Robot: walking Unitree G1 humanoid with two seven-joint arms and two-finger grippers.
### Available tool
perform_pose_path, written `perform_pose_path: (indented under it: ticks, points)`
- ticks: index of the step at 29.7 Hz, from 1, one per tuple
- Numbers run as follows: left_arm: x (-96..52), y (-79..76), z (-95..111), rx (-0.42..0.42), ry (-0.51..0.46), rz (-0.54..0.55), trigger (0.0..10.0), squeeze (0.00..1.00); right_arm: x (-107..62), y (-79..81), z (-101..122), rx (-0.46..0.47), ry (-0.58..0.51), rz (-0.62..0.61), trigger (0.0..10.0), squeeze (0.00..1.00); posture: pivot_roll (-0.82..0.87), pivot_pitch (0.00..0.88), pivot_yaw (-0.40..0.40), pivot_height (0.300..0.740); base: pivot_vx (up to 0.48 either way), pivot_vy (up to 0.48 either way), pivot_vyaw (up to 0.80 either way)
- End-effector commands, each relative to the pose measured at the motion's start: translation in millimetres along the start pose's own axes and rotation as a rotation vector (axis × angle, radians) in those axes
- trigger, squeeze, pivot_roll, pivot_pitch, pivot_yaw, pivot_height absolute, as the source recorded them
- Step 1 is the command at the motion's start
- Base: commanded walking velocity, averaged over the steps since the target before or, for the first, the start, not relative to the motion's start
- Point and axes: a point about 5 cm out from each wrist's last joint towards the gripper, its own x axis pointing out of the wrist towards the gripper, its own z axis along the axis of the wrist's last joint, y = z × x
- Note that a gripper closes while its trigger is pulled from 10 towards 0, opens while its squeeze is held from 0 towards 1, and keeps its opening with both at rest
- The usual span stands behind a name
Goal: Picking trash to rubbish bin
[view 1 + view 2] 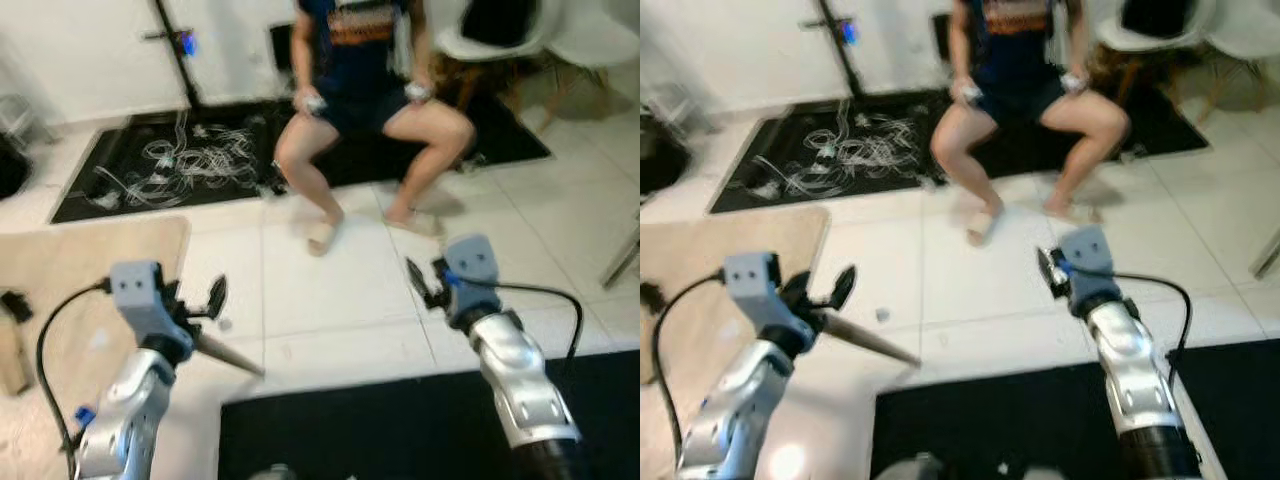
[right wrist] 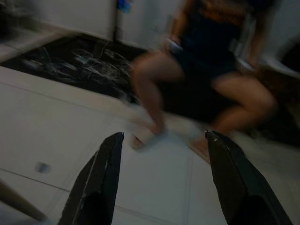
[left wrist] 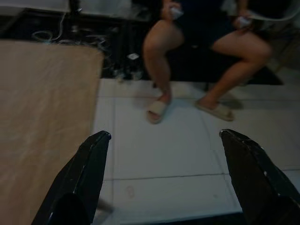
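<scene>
A small grey scrap (image 1: 883, 315) lies on the white floor tiles, also visible as a blurred scrap (image 2: 42, 167) in the right wrist view. It sits on the floor between my two arms, closer to the left one. My left gripper (image 3: 165, 135) is raised over the tiles beside the beige table top, open wide, with nothing between its fingers. My right gripper (image 2: 164, 135) is also held up over the tiles, open and empty. Its wrist (image 1: 470, 270) is on the right side, pointing toward the seated person.
A person (image 1: 360, 110) sits straight ahead holding controllers, slippered feet (image 1: 322, 238) on the tiles. Behind lies a black mat with tangled white cables (image 1: 190, 160). A beige table top (image 1: 70, 270) is at left, a black mat (image 1: 400, 430) just before me, and white chairs (image 1: 560, 35) at back right.
</scene>
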Motion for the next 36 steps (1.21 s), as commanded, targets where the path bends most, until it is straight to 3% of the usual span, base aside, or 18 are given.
perform_pose_path:
  ticks: [1, 18, 22, 26, 30, 36]
  points:
    - [-1.8, 4.4, -4, 0.017, 0.016, 0.006, 10.0, 0.0, -2.5, -0.5, -7, 0.006, 0.019, -0.001, 10.0, 0.0, -0.14, 0.0, 0.098, 0.74, 0.0, 0.0, 0.68]
    - [-9.0, 7.5, 10, 0.014, -0.048, 0.033, 10.0, 0.0, -2.3, 2.0, 2, 0.007, -0.007, 0.031, 10.0, 0.0, -0.14, 0.0, 0.056, 0.74, 0.0, 0.0, 0.68]
    - [-12.6, -0.7, 21, 0.015, -0.091, 0.009, 10.0, 0.0, -6.2, -5.0, 7, -0.001, -0.02, 0.01, 10.0, 0.0, -0.15, 0.0, 0.049, 0.74, 0.0, 0.0, 0.68]
    - [-11.4, -1.9, 18, 0.031, -0.086, 0.008, 10.0, 0.0, -6.2, -4.2, 10, -0.009, -0.028, 0.015, 10.0, 0.0, -0.15, 0.0, 0.043, 0.74, 0.0, 0.0, 0.67]
    - [-0.7, -4.0, 18, 0.016, -0.092, -0.011, 10.0, 0.0, 0.0, -2.4, 7, -0.038, -0.021, 0.008, 10.0, 0.0, -0.21, 0.0, 0.082, 0.74, 0.0, 0.0, 0.66]
    - [0.4, -2.0, 16, 0.017, -0.064, -0.029, 10.0, 0.0, 3.6, 5.5, 12, -0.073, -0.035, 0.017, 10.0, 0.0, -0.21, 0.0, 0.128, 0.74, 0.0, 0.0, 0.66]
